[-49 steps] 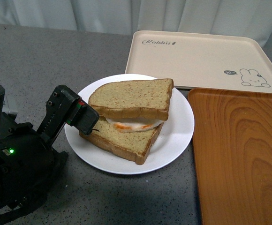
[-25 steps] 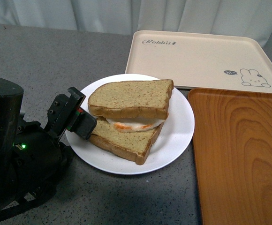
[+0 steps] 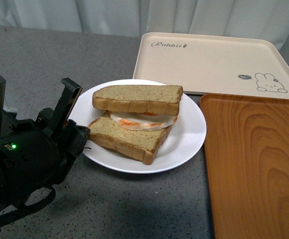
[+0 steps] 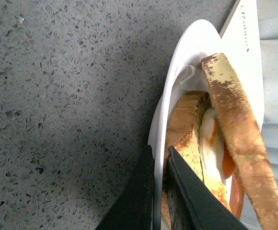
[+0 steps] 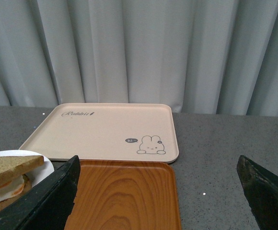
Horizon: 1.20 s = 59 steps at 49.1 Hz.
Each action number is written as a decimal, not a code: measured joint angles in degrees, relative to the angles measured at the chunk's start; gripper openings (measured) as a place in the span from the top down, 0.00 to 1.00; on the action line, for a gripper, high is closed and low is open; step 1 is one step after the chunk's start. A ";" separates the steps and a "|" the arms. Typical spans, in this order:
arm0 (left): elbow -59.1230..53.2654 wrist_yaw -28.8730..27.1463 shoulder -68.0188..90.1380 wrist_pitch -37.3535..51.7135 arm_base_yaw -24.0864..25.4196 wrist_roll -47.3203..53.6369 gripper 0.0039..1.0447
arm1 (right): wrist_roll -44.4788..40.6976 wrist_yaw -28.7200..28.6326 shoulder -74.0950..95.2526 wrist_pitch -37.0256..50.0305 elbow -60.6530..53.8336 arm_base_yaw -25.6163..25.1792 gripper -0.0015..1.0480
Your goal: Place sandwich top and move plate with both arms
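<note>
You see the left gripper (image 4: pixel 158 160) clamped on the plate (image 3: pixel 189 135) at its left rim. The top slice (image 3: pixel 139 98) lies over the egg (image 3: pixel 142 121), on the plate's middle. The right gripper (image 5: pixel 158 166) stands wide apart, holding nothing.

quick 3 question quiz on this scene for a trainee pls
1. True or false: the sandwich top sits over the egg.
2. What is the left tool clamped on? A the plate, at its rim; B the bottom bread slice; C nothing.
3. In the right wrist view, is the right tool open or shut?
Key: 1 true; 2 A; 3 open.
</note>
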 joint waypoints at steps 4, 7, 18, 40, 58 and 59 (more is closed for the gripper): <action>-0.39 -0.09 -1.92 -0.74 0.46 0.24 0.94 | 0.00 0.02 0.00 0.00 0.00 0.00 0.09; -0.55 -0.13 -4.11 -1.60 0.83 0.61 0.95 | 0.00 0.02 0.00 0.00 0.00 0.00 0.09; 0.09 -1.55 -13.92 -8.26 0.77 2.95 0.95 | 0.02 0.00 0.00 0.00 0.00 0.00 0.09; 18.93 -5.03 -6.86 -17.42 0.17 5.38 0.95 | 0.02 0.00 0.00 0.00 0.00 0.00 0.09; 31.67 -7.30 2.16 -23.80 -4.09 4.52 0.95 | 0.02 0.00 0.00 0.00 0.00 0.00 0.09; 32.26 -7.41 2.62 -23.89 -4.31 4.39 0.95 | 0.02 0.00 0.00 0.00 0.00 0.00 0.09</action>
